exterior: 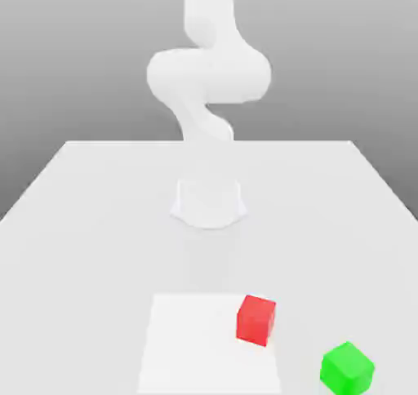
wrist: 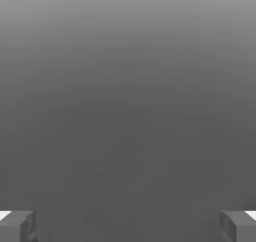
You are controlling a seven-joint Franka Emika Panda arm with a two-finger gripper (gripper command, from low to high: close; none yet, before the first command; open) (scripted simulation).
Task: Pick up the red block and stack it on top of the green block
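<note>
Red and solid, the small cube-shaped block (exterior: 255, 321) sits at the edge of the flat white square sheet (exterior: 198, 344), the landmark here; the bright green cube-shaped block (exterior: 348, 370) rests just off that sheet, beyond its edge on the exterior view's right. The gripper (wrist: 128, 227) has its two grey fingers spread wide, with nothing between them, and the white jointed robot arm (exterior: 210, 75) stands upright well behind the sheet. The step in hand looks to be the reach for the red block: the gripper should point down, line its fingers up with two opposite faces of the turned block, descend centred, then close squarely, taking care not to nudge the green block near the sheet
</note>
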